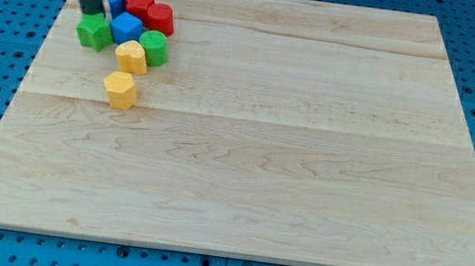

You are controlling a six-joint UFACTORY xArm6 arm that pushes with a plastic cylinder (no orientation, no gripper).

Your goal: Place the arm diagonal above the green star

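Moving just above the green star (94, 32), touching it, my tip (93, 13) is seen; no gripper is fitted, so none can be judged.

No readable text, label, number or sign appears anywhere on the board or blocks.

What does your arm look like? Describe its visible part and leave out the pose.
Only a straight, plain dark rod shows, entering from the view's top. No cables, markings or joints are visible. My tip is just above the green star, at its top edge.
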